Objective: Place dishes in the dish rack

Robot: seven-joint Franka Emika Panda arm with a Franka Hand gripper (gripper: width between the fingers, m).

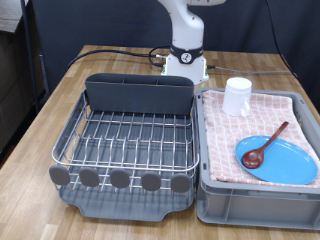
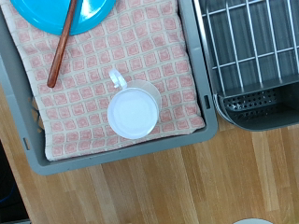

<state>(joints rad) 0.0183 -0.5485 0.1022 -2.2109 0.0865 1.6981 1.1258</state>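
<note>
Three dishes all sit in the grey bin [image 1: 205, 195] lined with pink checked cloth [image 1: 262, 108], and none is in the dish rack [image 1: 125, 140] yet. That chrome wire rack with its long grey utensil caddy [image 1: 137, 92] stands on the wooden desk [image 1: 40, 120], just beside the bin, toward the exterior view's left.

No hand shows in either picture: the exterior view takes in only the white base of the arm at the far end of the desk, and no fingers enter the wrist view, so I cannot tell whether the hand is apart or together. It holds nothing that can be seen.

Judging by the wrist view, the camera looks straight down on the small white cup [image 2: 133, 112], which stands upside down, mouth down, near the middle of that picture with its handle showing at the rim; the cup seems the nearest dish to the hand. The round bright-blue plate [image 1: 283, 160] lies flat at the bin's other end, with the reddish-brown wooden spoon [image 1: 266, 143] resting across it, bowl on the plate and handle slanting toward the cup's end of the bin.

Apart from a round logo on the arm's base, no label or legible writing appears.
</note>
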